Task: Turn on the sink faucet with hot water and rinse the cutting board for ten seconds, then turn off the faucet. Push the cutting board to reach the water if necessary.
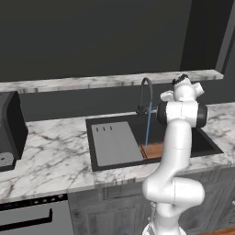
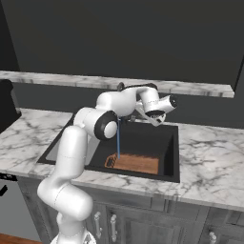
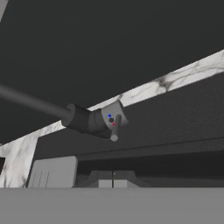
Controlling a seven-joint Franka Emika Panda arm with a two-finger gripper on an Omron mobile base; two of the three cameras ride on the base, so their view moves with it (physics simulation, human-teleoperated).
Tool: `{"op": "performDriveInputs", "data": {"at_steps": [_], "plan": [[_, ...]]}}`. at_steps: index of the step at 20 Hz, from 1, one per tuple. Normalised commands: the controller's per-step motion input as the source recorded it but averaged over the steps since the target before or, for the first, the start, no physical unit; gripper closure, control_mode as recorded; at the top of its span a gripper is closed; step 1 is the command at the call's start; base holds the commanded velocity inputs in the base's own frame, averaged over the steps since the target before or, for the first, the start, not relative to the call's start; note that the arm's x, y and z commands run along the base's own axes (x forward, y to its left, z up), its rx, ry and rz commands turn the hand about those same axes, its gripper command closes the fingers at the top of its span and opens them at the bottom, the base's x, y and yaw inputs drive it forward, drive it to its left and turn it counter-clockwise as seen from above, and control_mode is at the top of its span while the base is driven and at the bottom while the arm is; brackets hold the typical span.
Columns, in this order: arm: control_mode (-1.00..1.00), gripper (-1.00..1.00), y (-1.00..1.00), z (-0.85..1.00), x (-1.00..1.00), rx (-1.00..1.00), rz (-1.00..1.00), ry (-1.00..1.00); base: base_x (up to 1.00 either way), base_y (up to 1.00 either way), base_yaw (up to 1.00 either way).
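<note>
While my hand view resolves the sink faucet (image 3: 98,120) lever's red and blue dots, both base views show the water (image 1: 147,131) striking the striped wooden cutting board (image 2: 136,163); I cannot tell my end effector's (image 3: 113,183) opening.

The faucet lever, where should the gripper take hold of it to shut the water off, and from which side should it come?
Grip the thin lever near its rounded free end, where it stands clear of the sink faucet base. It is a slim rod, so set one finger on each side across its width. Probably come in from the front, as the hand view faces it. The water runs onto the cutting board.
</note>
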Motion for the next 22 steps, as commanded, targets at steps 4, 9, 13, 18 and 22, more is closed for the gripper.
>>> {"op": "performDriveInputs", "data": {"at_steps": [4, 9, 13, 18, 22], "plan": [[-1.0, 1.0, 0.0, 0.0, 0.0, 0.0, 0.0, 0.0, 0.0, 0.0, 0.0], [-1.0, 1.0, 0.0, 0.0, 0.0, 0.0, 0.0, 0.0, 0.0, 0.0, 0.0], [-1.0, 1.0, 0.0, 0.0, 0.0, 0.0, 0.0, 0.0, 0.0, 0.0, 0.0], [-1.0, 1.0, 0.0, 0.0, 0.0, 0.0, 0.0, 0.0, 0.0, 0.0, 0.0], [-1.0, 1.0, 0.0, 0.0, 0.0, 0.0, 0.0, 0.0, 0.0, 0.0, 0.0]]}}
